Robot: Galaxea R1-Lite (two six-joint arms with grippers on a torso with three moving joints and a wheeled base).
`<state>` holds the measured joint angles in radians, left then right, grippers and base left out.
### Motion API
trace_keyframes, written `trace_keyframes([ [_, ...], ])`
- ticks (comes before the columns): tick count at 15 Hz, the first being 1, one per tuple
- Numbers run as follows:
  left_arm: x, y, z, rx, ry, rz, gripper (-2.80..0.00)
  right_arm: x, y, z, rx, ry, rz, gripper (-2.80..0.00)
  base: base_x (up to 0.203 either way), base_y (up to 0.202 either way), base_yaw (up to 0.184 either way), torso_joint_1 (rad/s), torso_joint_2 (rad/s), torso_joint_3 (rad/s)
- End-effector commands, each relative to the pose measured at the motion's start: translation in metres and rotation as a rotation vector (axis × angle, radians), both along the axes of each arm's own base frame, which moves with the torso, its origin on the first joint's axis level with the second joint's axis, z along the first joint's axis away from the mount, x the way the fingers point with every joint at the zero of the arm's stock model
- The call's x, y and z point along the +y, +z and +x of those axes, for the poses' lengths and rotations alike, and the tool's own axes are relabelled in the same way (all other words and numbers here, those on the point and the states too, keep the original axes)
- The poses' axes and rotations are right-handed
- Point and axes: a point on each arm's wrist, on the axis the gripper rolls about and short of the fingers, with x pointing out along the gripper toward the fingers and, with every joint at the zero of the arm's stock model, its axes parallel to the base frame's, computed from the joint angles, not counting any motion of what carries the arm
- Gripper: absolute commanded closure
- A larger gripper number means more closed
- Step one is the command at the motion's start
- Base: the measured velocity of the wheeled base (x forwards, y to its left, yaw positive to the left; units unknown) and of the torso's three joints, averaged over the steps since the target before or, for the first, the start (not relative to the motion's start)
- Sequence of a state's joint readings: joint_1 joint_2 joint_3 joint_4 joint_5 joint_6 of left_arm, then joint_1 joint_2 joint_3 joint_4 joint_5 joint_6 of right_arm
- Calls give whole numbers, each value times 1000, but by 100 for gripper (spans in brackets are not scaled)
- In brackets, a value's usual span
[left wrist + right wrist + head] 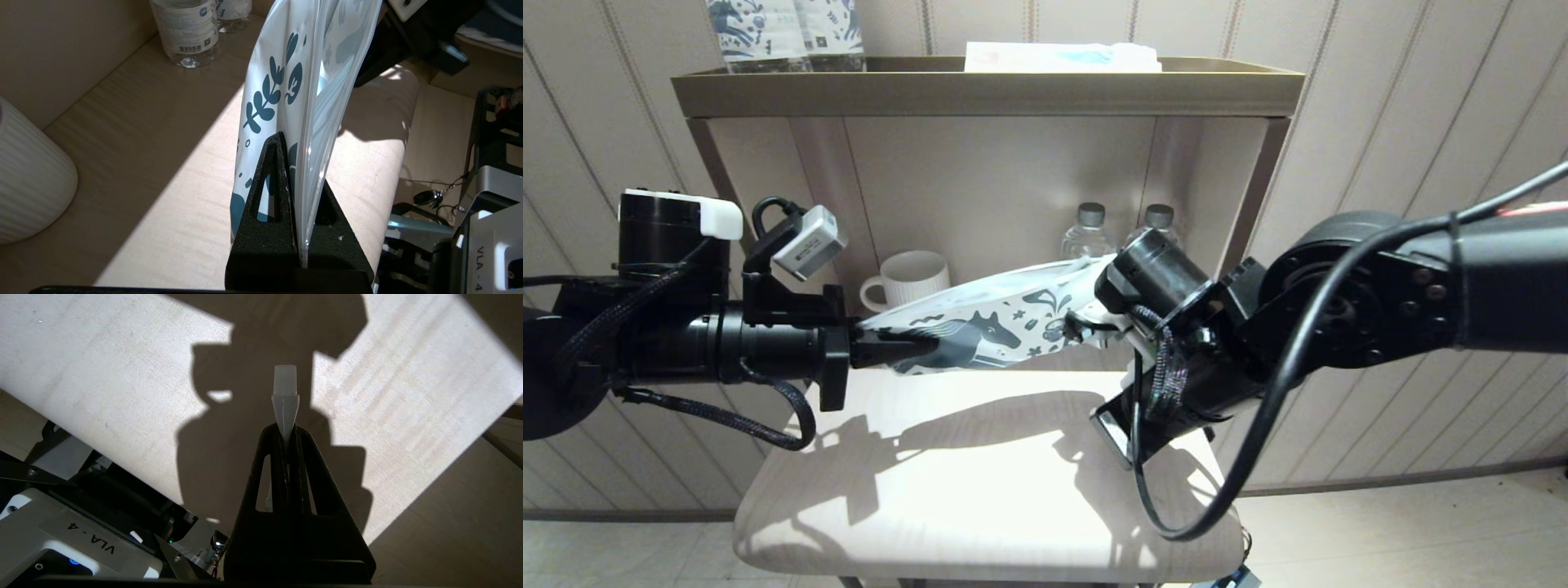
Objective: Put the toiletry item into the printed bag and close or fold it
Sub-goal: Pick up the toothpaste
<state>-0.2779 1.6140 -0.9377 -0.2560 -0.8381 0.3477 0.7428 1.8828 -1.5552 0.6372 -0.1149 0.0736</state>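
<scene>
Your left gripper is pinched shut on one end of the flat white pouch printed with a dark blue horse and flowers, holding it in the air above the pale table top. Your right gripper, at the pouch's far end, is clamped on the slim white toiletry item, whose tip pokes out just past its fingertips.
</scene>
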Motion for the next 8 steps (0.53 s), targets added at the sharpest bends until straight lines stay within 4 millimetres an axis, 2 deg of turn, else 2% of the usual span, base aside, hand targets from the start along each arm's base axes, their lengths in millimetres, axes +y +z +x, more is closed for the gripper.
trace_keyframes([
  [1, 0, -3, 2, 6, -4, 2, 0, -15, 31, -20, -67, 6, 59, 0, 0, 0, 0, 0, 0, 0],
  [3, -1, -6, 4, 14, -5, 6, 0, -27, 61, -42, -141, 35, 124, 0, 0, 0, 0, 0, 0, 0],
  [4, -2, -6, 5, 15, -5, 6, 0, -27, 77, -50, -180, 59, 160, 0, 0, 0, 0, 0, 0, 0],
  [6, -6, -10, 4, 21, -22, 13, 0, -25, 95, -55, -200, 88, 195, 0, 0, 0, 0, 0, 0, 0],
  [8, -10, -17, 2, 19, -45, 34, 0, -15, 105, -61, -165, 169, 253, 0, 0, 0, 0, 0, 0, 0],
])
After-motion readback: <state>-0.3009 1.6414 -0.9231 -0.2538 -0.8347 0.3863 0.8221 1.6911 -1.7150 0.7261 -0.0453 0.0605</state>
